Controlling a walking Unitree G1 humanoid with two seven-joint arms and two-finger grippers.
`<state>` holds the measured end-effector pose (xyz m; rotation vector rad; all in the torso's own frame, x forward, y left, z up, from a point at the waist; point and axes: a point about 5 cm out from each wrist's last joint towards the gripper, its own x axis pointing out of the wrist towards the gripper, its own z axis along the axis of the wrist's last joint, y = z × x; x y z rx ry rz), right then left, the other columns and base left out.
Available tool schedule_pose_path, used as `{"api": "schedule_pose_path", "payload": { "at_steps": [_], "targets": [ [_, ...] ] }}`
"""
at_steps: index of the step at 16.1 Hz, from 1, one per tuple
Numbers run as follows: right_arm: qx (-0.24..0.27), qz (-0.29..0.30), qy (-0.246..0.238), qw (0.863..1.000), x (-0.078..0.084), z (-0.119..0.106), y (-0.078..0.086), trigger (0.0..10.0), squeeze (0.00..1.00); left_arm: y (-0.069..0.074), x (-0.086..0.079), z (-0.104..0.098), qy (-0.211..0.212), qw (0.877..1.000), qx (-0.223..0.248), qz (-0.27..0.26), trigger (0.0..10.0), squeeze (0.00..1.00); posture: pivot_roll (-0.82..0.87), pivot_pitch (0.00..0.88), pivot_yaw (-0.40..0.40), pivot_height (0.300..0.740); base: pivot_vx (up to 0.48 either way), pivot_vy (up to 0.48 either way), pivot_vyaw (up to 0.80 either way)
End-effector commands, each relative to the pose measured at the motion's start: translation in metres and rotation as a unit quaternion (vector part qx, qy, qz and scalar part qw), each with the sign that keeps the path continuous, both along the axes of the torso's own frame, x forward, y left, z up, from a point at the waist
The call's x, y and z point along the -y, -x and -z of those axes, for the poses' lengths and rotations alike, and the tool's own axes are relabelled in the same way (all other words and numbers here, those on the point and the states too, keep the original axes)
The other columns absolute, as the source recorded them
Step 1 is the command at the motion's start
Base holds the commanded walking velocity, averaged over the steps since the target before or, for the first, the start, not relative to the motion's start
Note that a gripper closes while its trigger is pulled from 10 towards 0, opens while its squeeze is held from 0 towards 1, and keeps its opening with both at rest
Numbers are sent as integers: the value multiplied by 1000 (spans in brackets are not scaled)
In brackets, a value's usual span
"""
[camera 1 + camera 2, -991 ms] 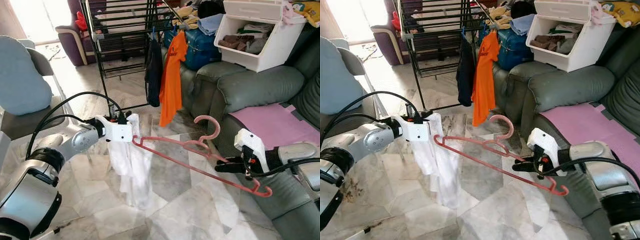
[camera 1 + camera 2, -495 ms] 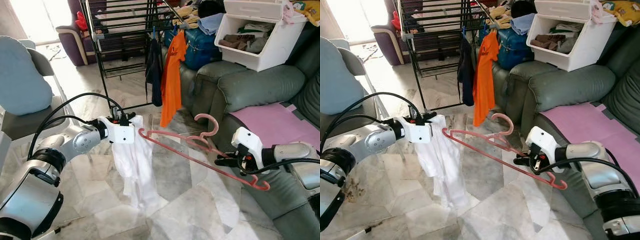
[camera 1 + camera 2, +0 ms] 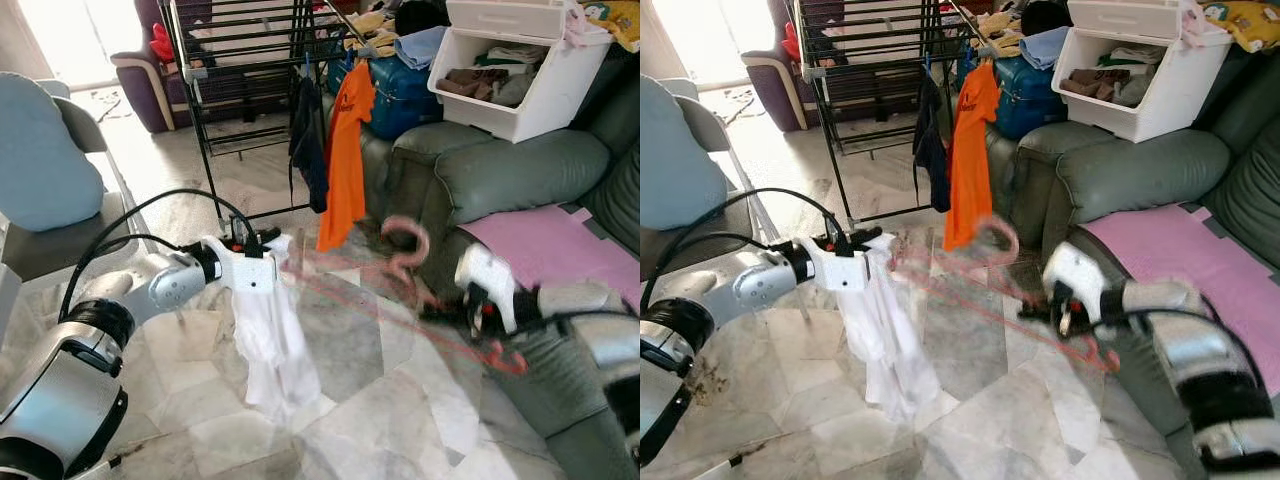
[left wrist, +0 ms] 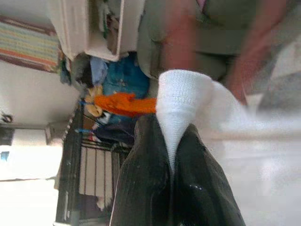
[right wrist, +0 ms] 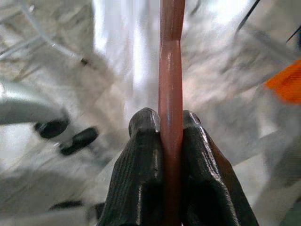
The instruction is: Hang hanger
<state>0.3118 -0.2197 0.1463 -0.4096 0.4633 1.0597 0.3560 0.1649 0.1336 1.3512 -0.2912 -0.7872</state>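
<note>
**Pink hanger mid-swing, shirt pinched on the other side**

The right gripper (image 5: 171,141) has its jaws clenched on the pink hanger (image 3: 400,290), which sits blurred across the middle of the left eye view, above the marble floor (image 3: 400,400). Its long axis runs from centre-left down toward lower right, hook curling up toward the green sofa (image 3: 500,170). The left gripper (image 4: 171,155) is at centre-left, jaws clamped on the collar of a white garment (image 3: 270,340) that hangs down.

To do this step well, I'd say the hanger's near end needs to slide into the neck opening slowly, while the left side keeps the collar taut. The black drying rack (image 3: 250,60) waits at the top, an orange shirt (image 3: 345,160) already on it.
</note>
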Motion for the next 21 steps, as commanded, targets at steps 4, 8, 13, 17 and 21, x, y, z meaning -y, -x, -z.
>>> {"api": "schedule_pose_path", "payload": {
  "at_steps": [4,8,13,17,21],
  "targets": [
    [15,-31,-10,999,2,-16,2,10000,0,1,-11,11,-26,999,-9,-34,10000,0,-97,0,46,740,0,0,0],
    [-4,-43,19,999,8,-10,9,10000,0,-10,-26,6,-20,993,-2,-117,10000,0,-101,0,52,740,0,0,0],
    [-21,-49,16,998,6,-3,13,10000,0,-12,-16,-3,14,995,1,-101,10000,0,-98,0,53,740,0,0,0],
    [-19,-37,17,999,6,2,11,10000,0,-8,-2,-10,57,997,-12,-43,10000,0,-96,0,53,740,0,0,0],
    [-17,-35,19,999,5,4,12,10000,0,-6,-3,-12,52,998,-10,-31,10000,0,-93,0,52,740,0,0,0]
  ]
}}
